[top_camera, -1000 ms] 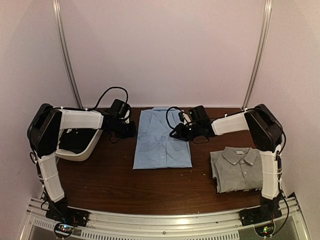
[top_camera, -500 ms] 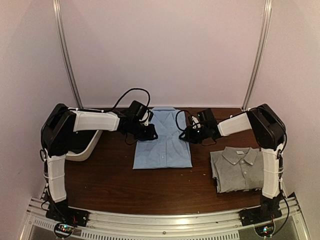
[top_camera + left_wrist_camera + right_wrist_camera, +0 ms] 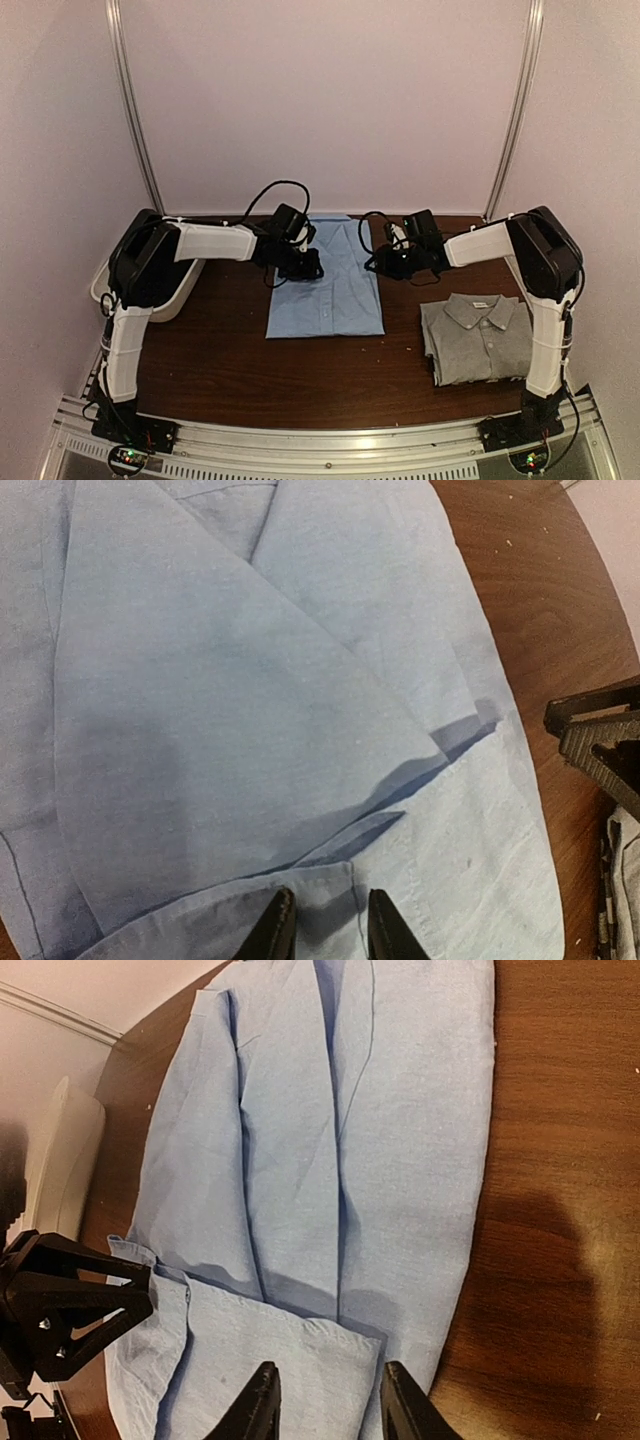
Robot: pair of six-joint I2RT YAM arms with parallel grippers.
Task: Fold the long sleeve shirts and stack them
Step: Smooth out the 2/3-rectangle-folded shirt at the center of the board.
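The light blue shirt (image 3: 325, 285) lies partly folded at the back middle of the table, collar away from me. The grey shirt (image 3: 478, 338) lies folded at the front right. My left gripper (image 3: 306, 265) hovers over the blue shirt's left side; in the left wrist view (image 3: 326, 932) its fingers stand a little apart, either side of a cuff edge (image 3: 340, 880). My right gripper (image 3: 388, 262) is at the shirt's right edge; in the right wrist view (image 3: 322, 1405) it is open over a folded flap (image 3: 300, 1360). Neither holds cloth.
A white bin (image 3: 168, 295) stands at the table's left edge, partly behind the left arm. Bare brown table (image 3: 300, 380) lies in front of the shirts. Walls with metal rails close in the back and sides.
My left arm has swung right, from the blue shirt's left edge to over its left side. My right gripper has shifted right, from over the shirt to its right edge.
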